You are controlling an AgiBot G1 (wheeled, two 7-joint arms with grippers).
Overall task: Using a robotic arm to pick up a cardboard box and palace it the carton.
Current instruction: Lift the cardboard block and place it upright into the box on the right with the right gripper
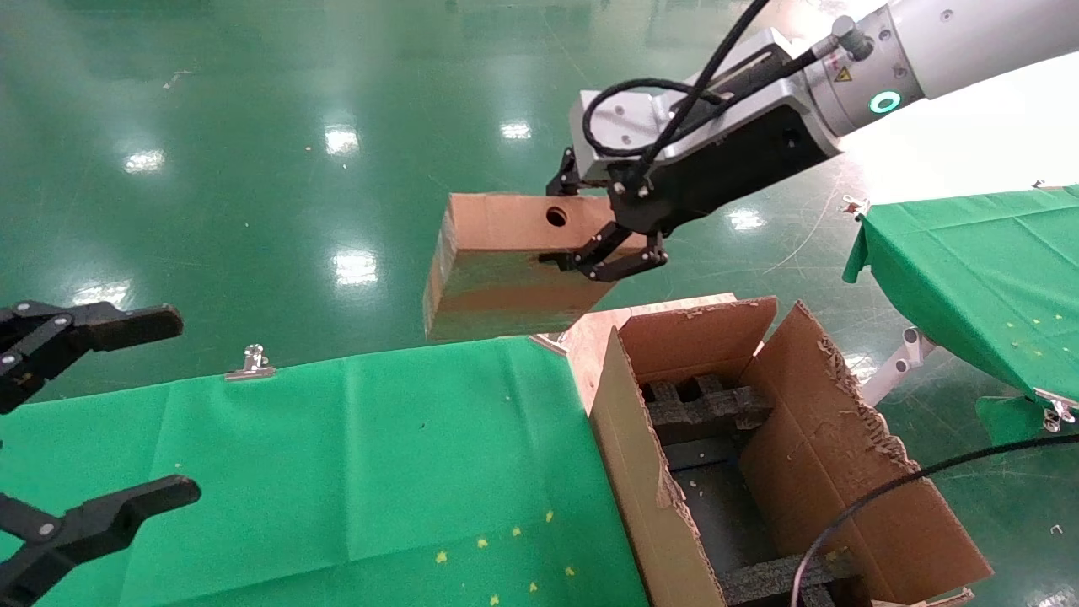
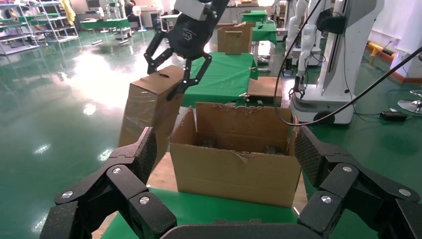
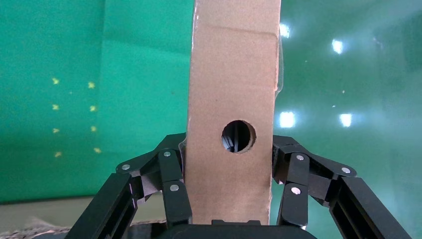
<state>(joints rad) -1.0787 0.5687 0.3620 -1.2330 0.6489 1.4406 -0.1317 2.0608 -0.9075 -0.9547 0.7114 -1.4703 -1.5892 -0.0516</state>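
My right gripper (image 1: 603,244), on the white arm with the green ring, is shut on the small brown cardboard box (image 1: 497,265) and holds it in the air above the floor, just beyond the table's far edge and to the left of the carton. The box shows its round hole in the right wrist view (image 3: 234,79), clamped between both fingers (image 3: 174,186). The left wrist view shows the box (image 2: 149,107) hanging beside the carton (image 2: 239,159). The big open carton (image 1: 759,472) with ragged flaps and black foam inserts stands at the table's right end. My left gripper (image 1: 93,413) is open and empty at the left.
A green cloth covers the table (image 1: 337,472), clipped at its far edge (image 1: 250,362). A second green-covered table (image 1: 978,270) stands at the right. A black cable (image 1: 885,493) crosses over the carton's near corner. The shiny green floor lies beyond.
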